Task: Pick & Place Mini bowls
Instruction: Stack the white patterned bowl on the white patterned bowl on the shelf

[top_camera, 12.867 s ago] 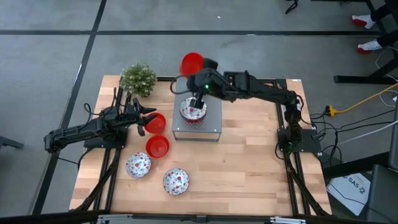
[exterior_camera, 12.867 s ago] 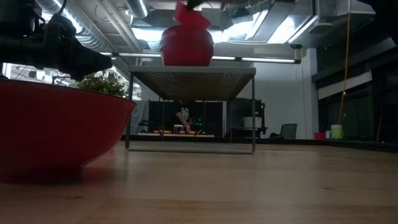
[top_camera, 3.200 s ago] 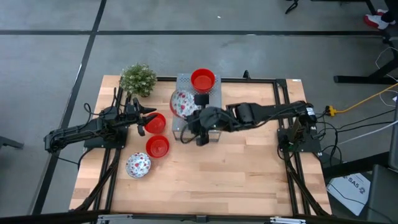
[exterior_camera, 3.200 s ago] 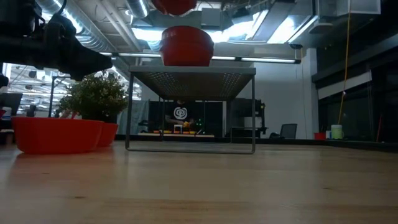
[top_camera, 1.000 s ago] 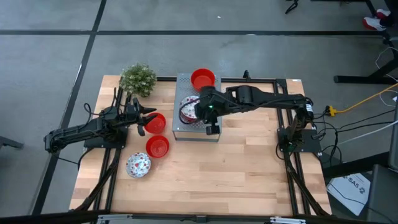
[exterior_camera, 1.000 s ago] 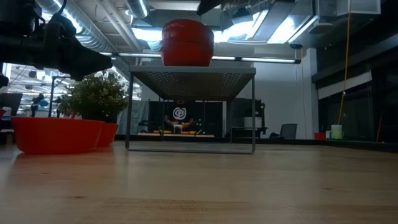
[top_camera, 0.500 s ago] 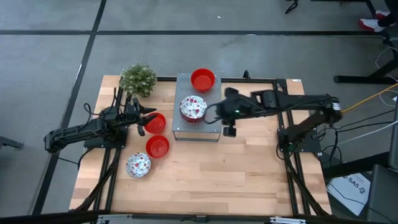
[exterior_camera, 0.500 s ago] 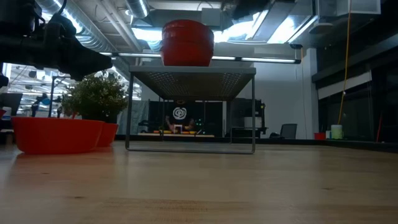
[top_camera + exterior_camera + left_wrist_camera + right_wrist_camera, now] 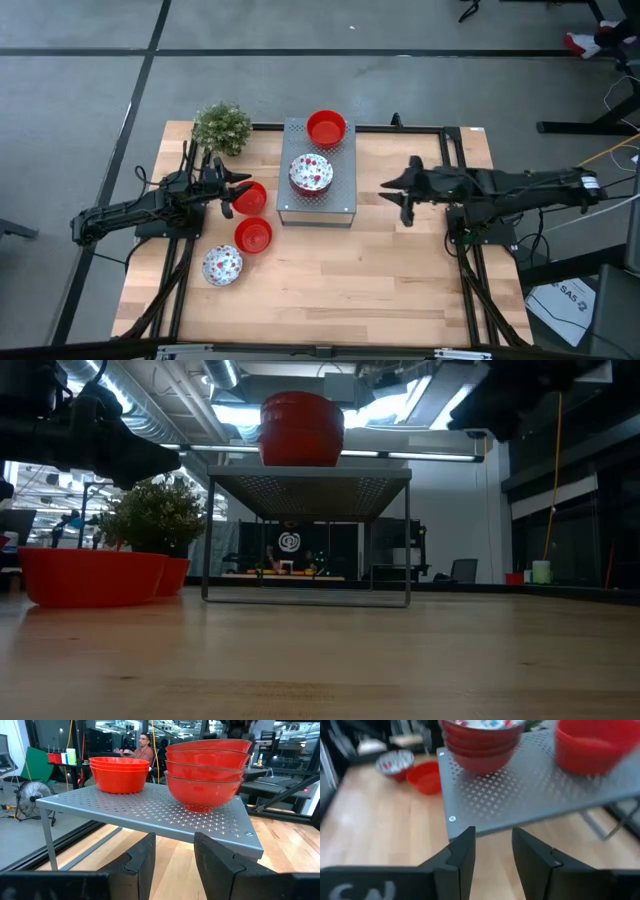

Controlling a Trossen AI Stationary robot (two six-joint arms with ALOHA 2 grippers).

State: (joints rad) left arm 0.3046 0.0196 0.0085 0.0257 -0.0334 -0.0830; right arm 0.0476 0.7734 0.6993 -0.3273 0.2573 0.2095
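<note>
Left gripper [image 9: 226, 190] parked low over the table's left side, fingers spread apart with nothing between them, pointing toward the grey perforated stand [image 9: 316, 205]. Small green plant [image 9: 221, 127] at the table's far left corner. Just beside the left fingertips, one red bowl [image 9: 251, 197]; a second red bowl [image 9: 253, 235] a little nearer the front edge; a speckled white bowl [image 9: 222, 265] nearer the front again, all three on the wooden table [image 9: 400, 280]. On the stand near the table's middle: a stack topped by a speckled bowl [image 9: 310, 172] at its centre, a stack of plain red bowls [image 9: 326, 128] at its far edge. From the left wrist view, four nested rims countable in the nearer stack [image 9: 207, 762], about three in the farther one [image 9: 119, 770]. From table height, only one red stack [image 9: 301, 428] visible atop the stand. Right gripper [image 9: 397, 196] hanging over bare wood to the right of the stand, well apart from it, fingers parted and carrying nothing, aimed back at the stand. In the room beyond, a seated person [image 9: 141, 751] far off.
</note>
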